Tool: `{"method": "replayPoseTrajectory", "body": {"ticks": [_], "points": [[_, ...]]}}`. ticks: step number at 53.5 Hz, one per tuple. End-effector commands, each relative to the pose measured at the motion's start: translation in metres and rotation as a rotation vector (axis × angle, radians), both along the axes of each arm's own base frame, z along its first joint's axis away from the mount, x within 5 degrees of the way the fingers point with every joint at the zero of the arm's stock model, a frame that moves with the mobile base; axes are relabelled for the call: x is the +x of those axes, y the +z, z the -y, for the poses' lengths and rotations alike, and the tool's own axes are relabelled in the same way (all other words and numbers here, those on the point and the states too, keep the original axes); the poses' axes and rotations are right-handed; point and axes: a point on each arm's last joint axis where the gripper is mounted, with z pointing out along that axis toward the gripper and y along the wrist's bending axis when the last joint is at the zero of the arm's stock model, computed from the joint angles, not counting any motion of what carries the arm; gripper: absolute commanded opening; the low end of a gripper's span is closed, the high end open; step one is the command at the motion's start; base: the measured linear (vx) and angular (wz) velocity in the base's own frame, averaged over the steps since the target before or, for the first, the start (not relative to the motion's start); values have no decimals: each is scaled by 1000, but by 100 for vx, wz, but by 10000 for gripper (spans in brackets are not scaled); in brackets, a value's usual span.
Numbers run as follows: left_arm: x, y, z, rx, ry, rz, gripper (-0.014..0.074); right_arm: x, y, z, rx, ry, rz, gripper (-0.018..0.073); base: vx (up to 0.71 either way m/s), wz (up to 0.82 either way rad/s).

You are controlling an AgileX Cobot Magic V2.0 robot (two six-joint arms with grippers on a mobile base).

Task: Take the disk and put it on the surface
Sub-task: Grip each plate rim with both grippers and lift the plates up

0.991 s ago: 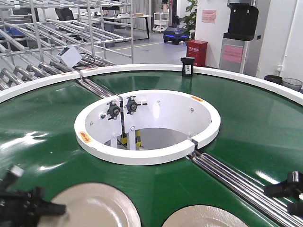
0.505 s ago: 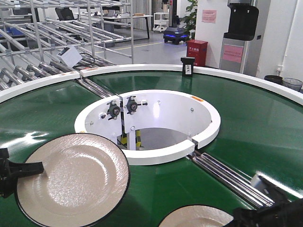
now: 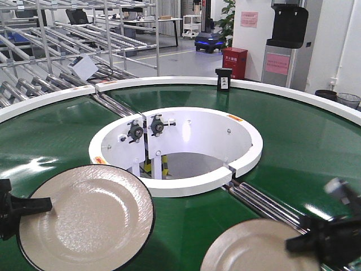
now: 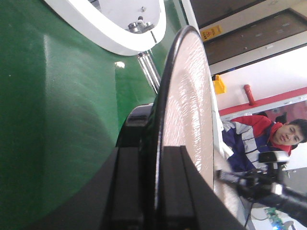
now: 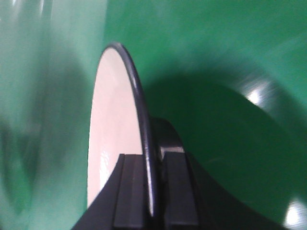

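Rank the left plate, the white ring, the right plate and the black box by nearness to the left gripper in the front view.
1. Left plate: held by its rim in the left gripper.
2. White ring: ahead, to its right.
3. Right plate: far right, in the right gripper.
4. Black box: on the far outer rim.

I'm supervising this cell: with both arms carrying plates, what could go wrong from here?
Each plate is pinched only at its rim, so the left plate and the right plate could tilt or slip from the jaws.
In the front view the left plate's edge overlaps the white inner ring; a swing might clip it.
The right plate hangs near the steel rollers and could knock them.
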Motion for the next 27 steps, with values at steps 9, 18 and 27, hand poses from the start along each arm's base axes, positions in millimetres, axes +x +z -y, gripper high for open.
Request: {"method": "replayPoseTrajectory", "body": {"ticks": [9, 18, 27], "points": [[-17, 57, 16, -150, -50, 145, -4, -38, 92, 13, 177, -83, 244, -9, 0, 0], [-25, 68, 20, -125, -58, 175, -4, -52, 110, 11, 167, -91, 303, -9, 0, 0], [-25, 68, 20, -116, -63, 175, -4, -54, 113, 10, 168, -92, 313, -9, 0, 0]]}}
